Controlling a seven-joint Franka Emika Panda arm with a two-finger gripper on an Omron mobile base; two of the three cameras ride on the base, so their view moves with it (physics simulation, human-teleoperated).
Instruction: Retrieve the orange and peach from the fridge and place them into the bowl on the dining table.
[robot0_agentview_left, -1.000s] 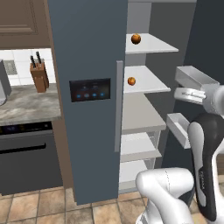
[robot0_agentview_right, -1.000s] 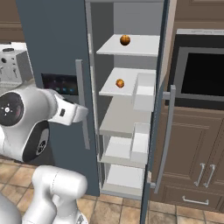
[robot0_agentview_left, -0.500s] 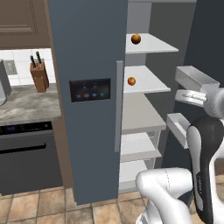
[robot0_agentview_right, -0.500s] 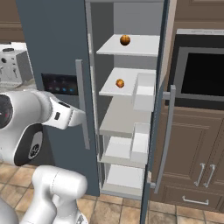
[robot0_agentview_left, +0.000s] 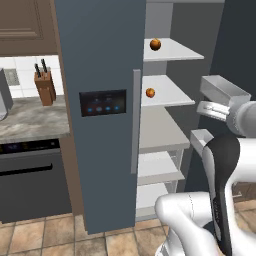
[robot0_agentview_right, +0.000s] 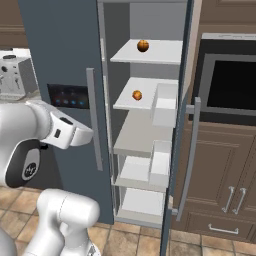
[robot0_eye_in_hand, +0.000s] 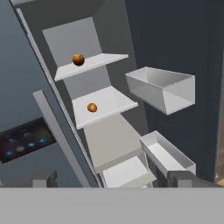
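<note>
Hand view: gripper (robot0_eye_in_hand: 113, 178) well short of the fridge (robot0_eye_in_hand: 26, 100), fingers spread wide, nothing between them.
Fridge: right door open, left door shut.
Top shelf: darker round fruit (robot0_eye_in_hand: 78, 59), peach or orange not tellable.
Second shelf: brighter orange fruit (robot0_eye_in_hand: 92, 107).
Done: door opened.
Left: both fruits to fetch, then into the bowl.
Writing: none readable; blue lights on dark panel (robot0_agentview_left: 102, 102).

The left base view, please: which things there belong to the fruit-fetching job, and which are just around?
For the job:
- tall slate-blue fridge, right door open
- darker orange-brown round fruit, upper shelf
- brighter orange round fruit, shelf below

Just around:
- wooden knife block
- dark oven front
</note>
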